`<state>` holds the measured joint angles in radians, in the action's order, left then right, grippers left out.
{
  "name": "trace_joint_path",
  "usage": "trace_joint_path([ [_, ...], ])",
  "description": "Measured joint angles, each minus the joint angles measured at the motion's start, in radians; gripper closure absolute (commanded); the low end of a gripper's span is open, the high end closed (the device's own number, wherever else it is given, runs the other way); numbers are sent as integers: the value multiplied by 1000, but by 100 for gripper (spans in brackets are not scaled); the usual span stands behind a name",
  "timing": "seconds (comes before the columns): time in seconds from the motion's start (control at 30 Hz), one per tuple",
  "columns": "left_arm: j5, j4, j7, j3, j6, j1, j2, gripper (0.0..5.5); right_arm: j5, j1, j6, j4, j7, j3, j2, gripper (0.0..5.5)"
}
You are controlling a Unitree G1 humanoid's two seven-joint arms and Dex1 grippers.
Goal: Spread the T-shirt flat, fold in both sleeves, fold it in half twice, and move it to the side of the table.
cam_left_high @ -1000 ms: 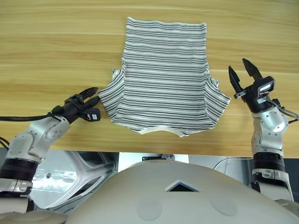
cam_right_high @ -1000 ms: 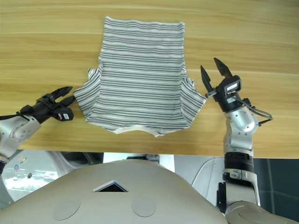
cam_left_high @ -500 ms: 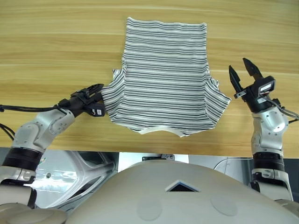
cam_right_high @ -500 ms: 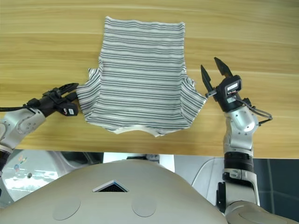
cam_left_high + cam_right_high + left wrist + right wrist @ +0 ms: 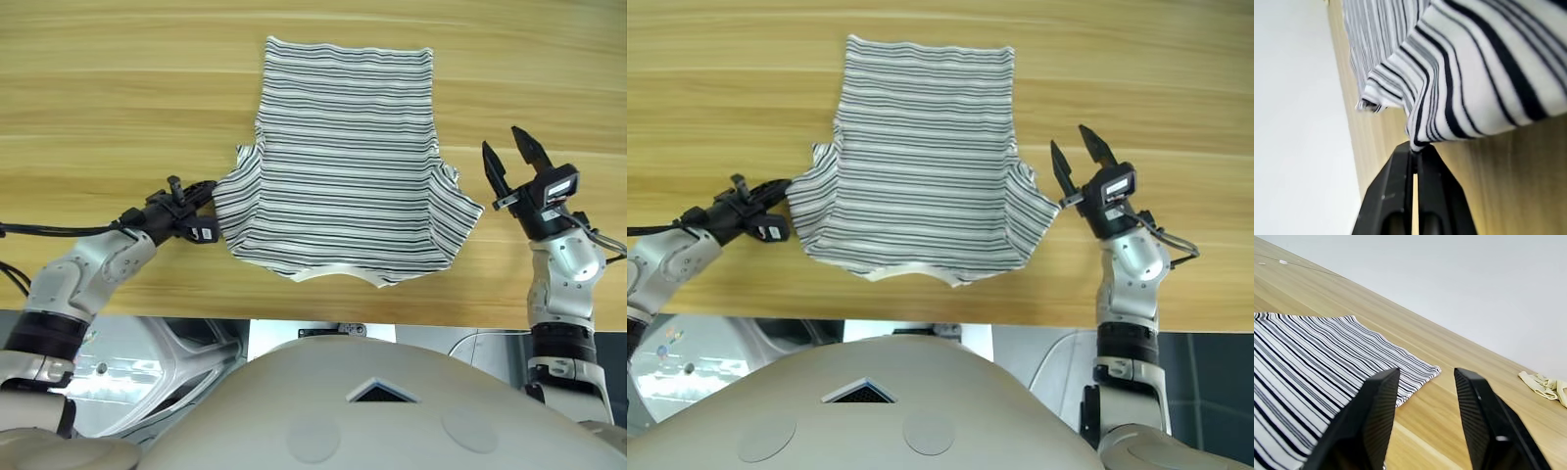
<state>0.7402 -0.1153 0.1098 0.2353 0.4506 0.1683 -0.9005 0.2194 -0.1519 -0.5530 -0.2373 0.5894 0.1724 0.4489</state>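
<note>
- The striped T-shirt (image 5: 343, 162) lies in the centre of the frame on the wooden table (image 5: 118, 88), hem toward the upper edge, collar near the table's front edge at the bottom
- The left gripper (image 5: 204, 188), at lower left, has its jaws pressed together on the edge of the shirt's left sleeve (image 5: 1449, 98)
- The right gripper (image 5: 501, 140), at right, is just beside the right sleeve, jaws spread and off the cloth
</note>
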Motion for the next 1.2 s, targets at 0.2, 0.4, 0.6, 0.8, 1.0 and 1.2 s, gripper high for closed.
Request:
trace_joint_path([
  [0.2,-81,55,-38,-56,-19,69,61,549,-1,-1,-7,-12,1,-1,-4,343],
  [0.4,-96,81,-35,-19,15,50,114,549,-2,-1,-20,-37,4,-3,-8,343],
  [0.6,-64,144,-35,54,55,44,181,549,-4,1,-28,-75,13,-18,-10,343],
  [0.8,-55,120,-20,105,94,-2,201,549,-4,2,-41,-85,13,-26,-16,343],
  [1.0,-57,75,-9,132,110,-33,201,493,-5,3,-43,-85,13,-28,-17,343],
  [1.2,-77,47,29,153,122,-45,192,437,-5,4,-43,-84,12,-27,-17,343],
])
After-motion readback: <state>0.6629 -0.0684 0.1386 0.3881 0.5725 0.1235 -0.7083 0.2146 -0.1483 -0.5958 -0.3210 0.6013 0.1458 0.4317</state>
